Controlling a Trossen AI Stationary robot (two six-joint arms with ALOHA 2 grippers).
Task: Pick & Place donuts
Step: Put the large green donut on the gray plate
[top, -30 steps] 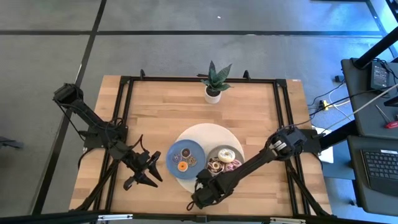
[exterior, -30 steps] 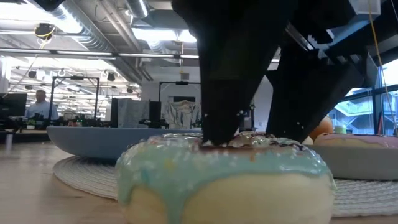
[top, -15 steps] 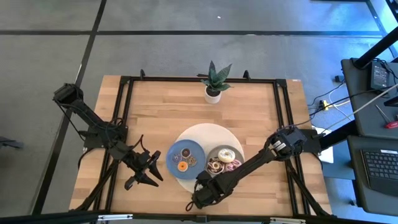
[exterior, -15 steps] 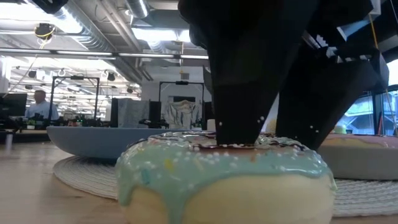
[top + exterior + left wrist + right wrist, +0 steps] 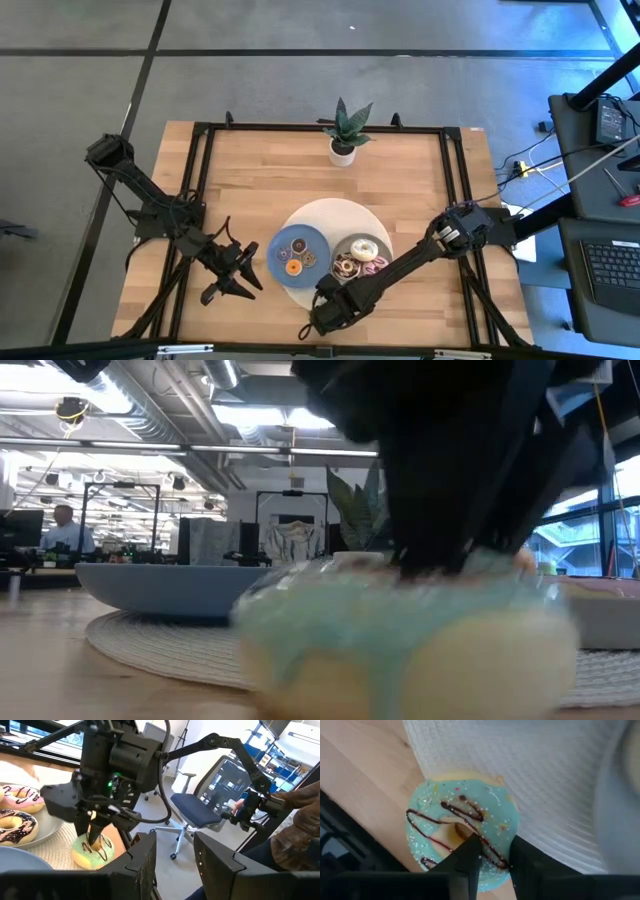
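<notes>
Your right tool (image 5: 92, 837) is down on the green donut (image 5: 462, 832), which sits at the near edge of the white mat (image 5: 535, 785), half on the bench (image 5: 367, 790). From the right wrist view, one finger looks to be in the donut's hole and the other over the ring's icing, so I'd call it clamped on the ring wall. The low view shows the donut (image 5: 400, 645) smeared, so it's probably coming off the bench right now.

For the lift: go straight up, slowly, and don't swing toward a plate until it's clear of the mat. A pinch on one side of a ring lets it hang and twist, so keep the wrist level and don't squeeze harder, since soft icing will just squash.

The left tool (image 5: 232, 272) is parked over the bench beside the blue plate (image 5: 283, 243), fingers spread apart, out of the way.

Stuff you can't see well: from the high view the right arm covers the green donut completely. The grey plate (image 5: 345, 250) has three donuts (image 5: 364, 248) on it and the blue one has mini rings (image 5: 293, 267), but I can't count them for sure. Where the green one should go isn't obvious from here.
</notes>
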